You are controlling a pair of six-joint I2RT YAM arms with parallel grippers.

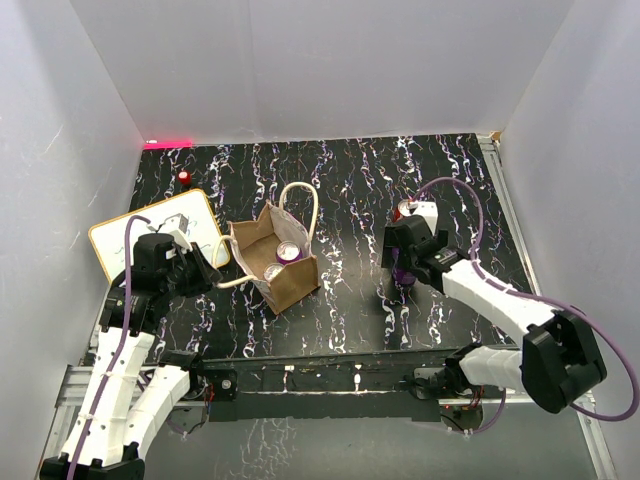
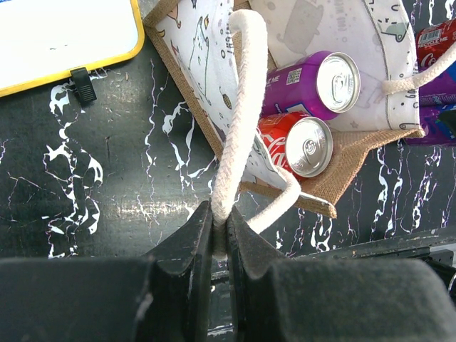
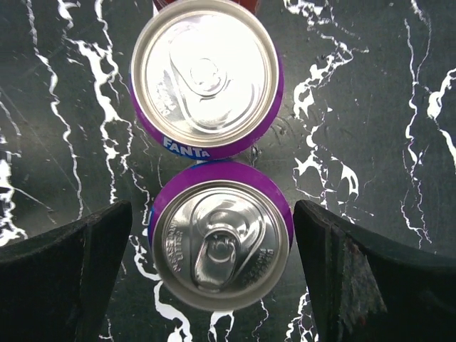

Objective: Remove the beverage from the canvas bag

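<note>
The tan canvas bag stands left of centre, mouth open and tipped toward the left arm. Inside it lie a purple can and a red cola can. My left gripper is shut on one cream loop handle and holds it to the bag's left. My right gripper is open, its fingers on either side of an upright purple can on the table, with small gaps. A second purple Fanta can stands just beyond it.
A yellow-rimmed whiteboard lies left of the bag, beside the left arm. A red can stands beyond the two purple ones. A small red object sits at the back left. White walls enclose the dark marbled table.
</note>
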